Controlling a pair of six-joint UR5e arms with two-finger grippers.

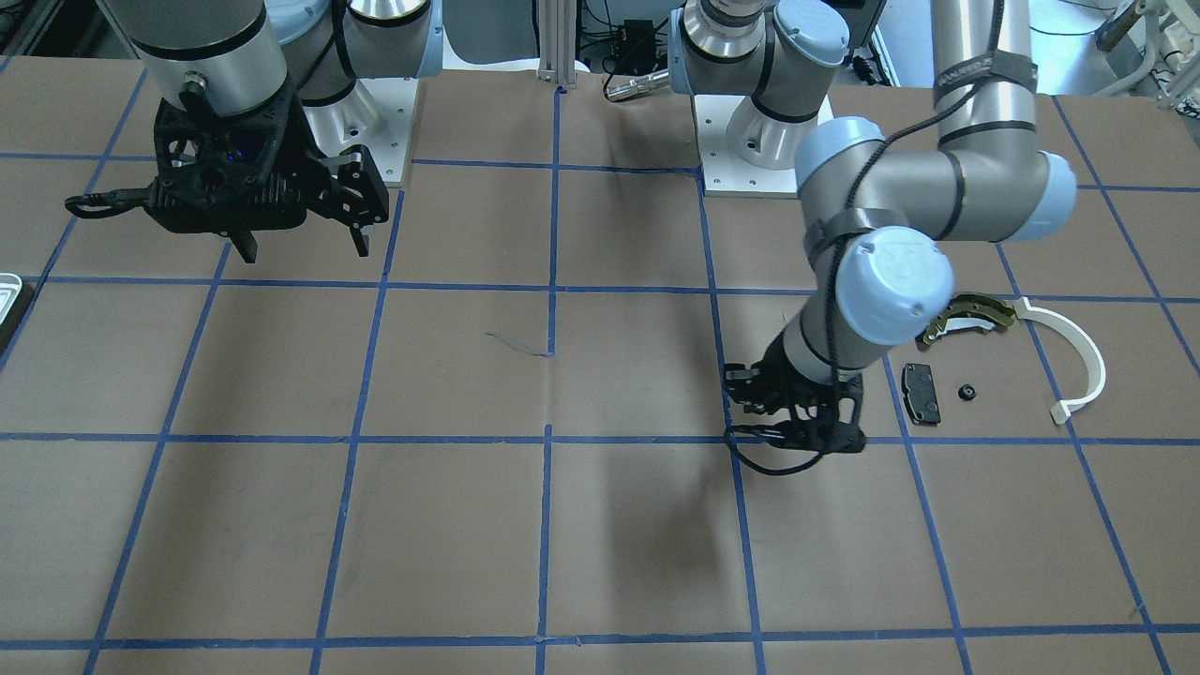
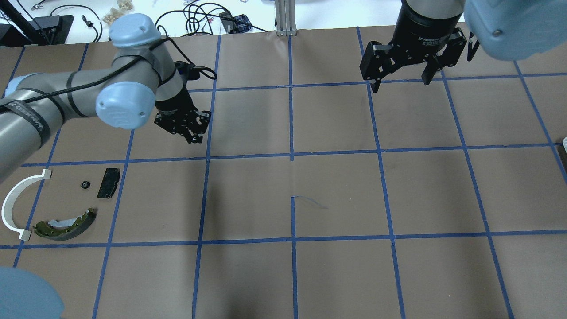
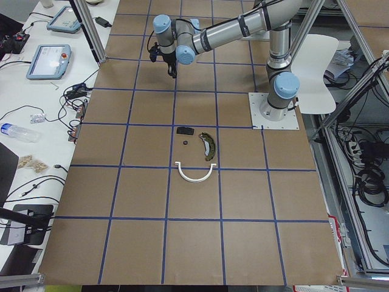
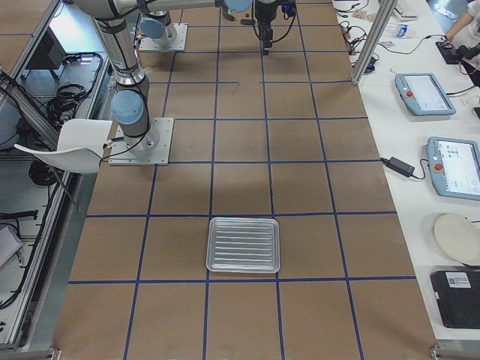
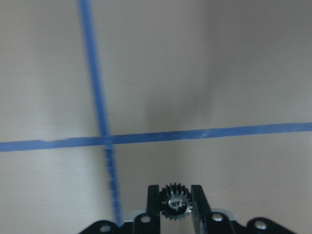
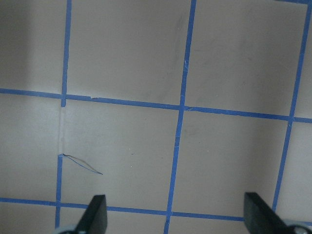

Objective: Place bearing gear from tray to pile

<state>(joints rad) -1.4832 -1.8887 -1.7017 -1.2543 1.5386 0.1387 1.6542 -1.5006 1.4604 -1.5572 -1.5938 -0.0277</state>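
Note:
My left gripper (image 2: 194, 133) is shut on a small toothed bearing gear (image 5: 175, 202), which shows between its fingers in the left wrist view. It hovers low over the table (image 2: 336, 195), beside the pile and toward the table's middle; it also shows in the front view (image 1: 747, 405). The pile holds an olive brake shoe (image 2: 66, 223), a white half-ring strip (image 2: 13, 204), a black pad (image 2: 108, 182) and a small black gear (image 2: 84, 184). My right gripper (image 2: 401, 84) is open and empty, held high. The silver tray (image 4: 243, 244) lies at the table's right end with nothing in it.
The table is brown paper with a blue tape grid. Only the tray's corner (image 1: 7, 291) shows at the front view's left edge. The arm bases (image 1: 750, 141) stand at the robot's side of the table.

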